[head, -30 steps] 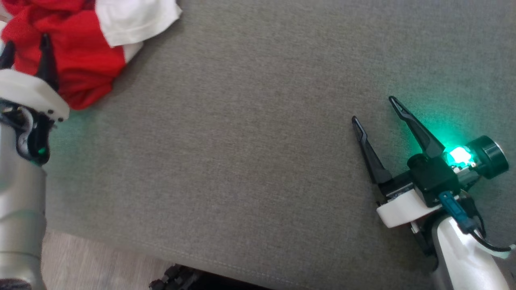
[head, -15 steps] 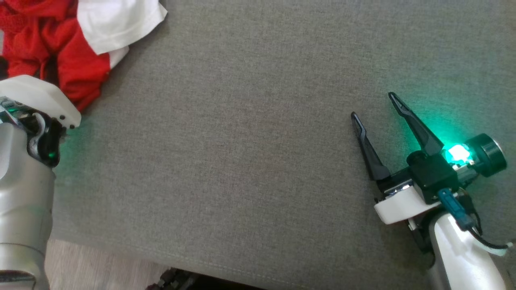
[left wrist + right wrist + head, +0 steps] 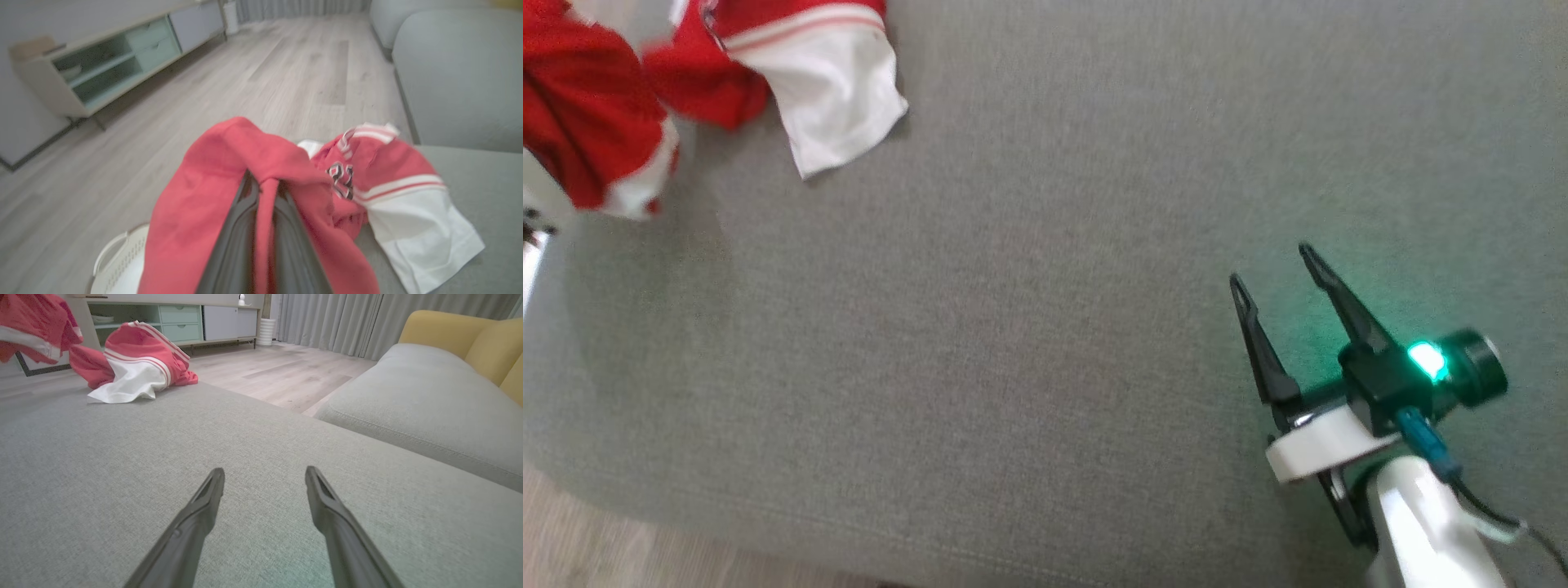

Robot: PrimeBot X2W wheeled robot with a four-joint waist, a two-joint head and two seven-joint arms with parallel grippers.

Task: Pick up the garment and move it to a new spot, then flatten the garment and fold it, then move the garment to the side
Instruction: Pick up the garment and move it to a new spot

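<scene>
since the left gripper (image 3: 264, 192) stood wide over the heap a second ago, its fingers have closed on a fold of red cloth. the garment (image 3: 719, 86) is now partly lifted off the seat (image 3: 1029, 343). in the left wrist view the red body drapes over both fingers, while the white part (image 3: 841, 114) and its stripes trail on the grey cushion at the far left of the seat. (the whole head view has shifted too, so the camera has moved and the heap's drift across that view is not all its own.) the right gripper (image 3: 1271, 265) keeps its fingers spread wide, holding nothing, low over the bare seat and well apart from the cloth. judged from this, the pick is made and the carry to a new spot is starting, with flattening and folding all ahead. one pinch on a bunched fold will likely drag the rest, so the open middle of the seat looks the natural place to set it.
</scene>
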